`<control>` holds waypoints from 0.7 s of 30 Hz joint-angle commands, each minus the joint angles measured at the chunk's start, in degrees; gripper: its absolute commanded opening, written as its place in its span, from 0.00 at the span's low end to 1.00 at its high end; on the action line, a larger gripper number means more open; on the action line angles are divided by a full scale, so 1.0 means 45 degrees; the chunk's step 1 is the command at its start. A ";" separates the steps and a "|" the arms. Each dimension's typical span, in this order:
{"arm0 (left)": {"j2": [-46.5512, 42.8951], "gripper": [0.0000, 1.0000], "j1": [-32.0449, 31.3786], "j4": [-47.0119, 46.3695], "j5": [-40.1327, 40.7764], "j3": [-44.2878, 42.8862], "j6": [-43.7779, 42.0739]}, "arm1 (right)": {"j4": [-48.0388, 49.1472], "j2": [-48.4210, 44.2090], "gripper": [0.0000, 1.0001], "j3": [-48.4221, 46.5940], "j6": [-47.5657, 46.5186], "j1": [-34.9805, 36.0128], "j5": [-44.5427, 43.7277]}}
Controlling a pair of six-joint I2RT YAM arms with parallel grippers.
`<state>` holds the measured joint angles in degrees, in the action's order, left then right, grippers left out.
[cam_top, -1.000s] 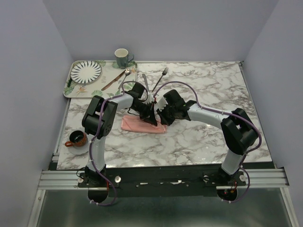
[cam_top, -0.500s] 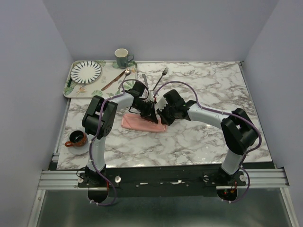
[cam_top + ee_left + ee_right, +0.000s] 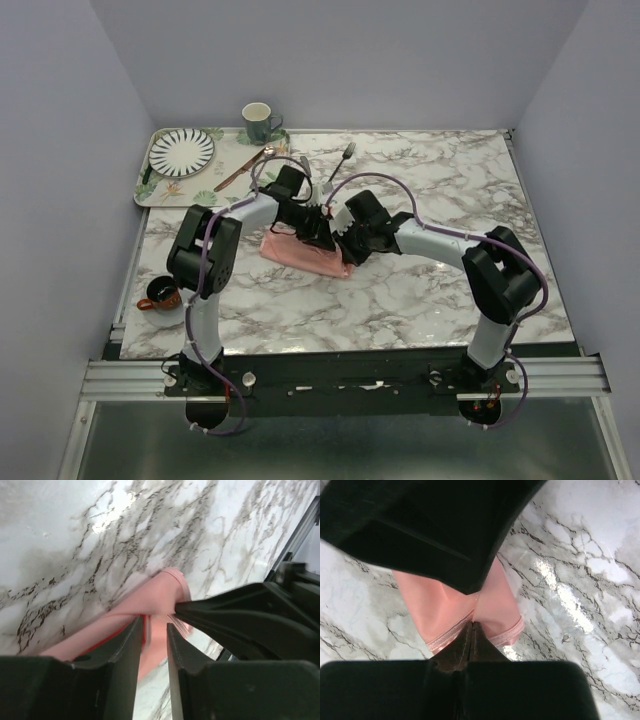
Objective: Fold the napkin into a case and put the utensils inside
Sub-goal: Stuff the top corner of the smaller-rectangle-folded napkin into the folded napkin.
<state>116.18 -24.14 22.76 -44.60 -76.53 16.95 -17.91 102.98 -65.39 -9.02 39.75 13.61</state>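
Observation:
The salmon-pink napkin (image 3: 298, 254) lies folded into a narrow strip on the marble table; I cannot tell whether it forms a case. My right gripper (image 3: 472, 624) is shut on the napkin's (image 3: 437, 607) stitched hem at the strip's right end. My left gripper (image 3: 155, 623) hovers just over the same end of the napkin (image 3: 157, 596), its jaws a little apart with nothing pinched between them. Seen from the top view, both grippers meet there, left (image 3: 323, 229) and right (image 3: 344, 242). The fork (image 3: 343, 160) lies behind them. The knife (image 3: 304, 163) is partly hidden by the left arm.
A floral tray (image 3: 148, 190) at the back left carries a striped plate (image 3: 181, 150), a green mug (image 3: 258, 122), a spoon and a brown-handled utensil (image 3: 240, 168). A brown cup (image 3: 160, 293) stands by the left arm's base.
My left gripper's jaws have parted and let go of the napkin, and it has drawn back slightly. The napkin strip has shifted a little. The right gripper keeps its grip.

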 commanded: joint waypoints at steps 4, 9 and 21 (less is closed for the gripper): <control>-0.3510 0.40 0.1047 -0.1789 -0.0926 0.2198 0.0838 | -0.0433 0.0417 0.01 -0.0274 0.0401 -0.0141 -0.0387; -0.4119 0.29 0.1010 -0.3357 -0.1944 0.4290 0.3103 | -0.0531 0.0241 0.01 -0.0470 0.0752 -0.0180 -0.0153; -0.1679 0.15 0.0580 -0.6445 -0.1536 0.4449 0.5315 | -0.0785 0.0202 0.01 -0.0958 0.1066 -0.0219 -0.0035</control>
<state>105.97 -20.40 1.10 -51.51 -55.18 36.16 -19.97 103.72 -67.64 -5.32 39.24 13.17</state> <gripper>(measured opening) 0.156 0.012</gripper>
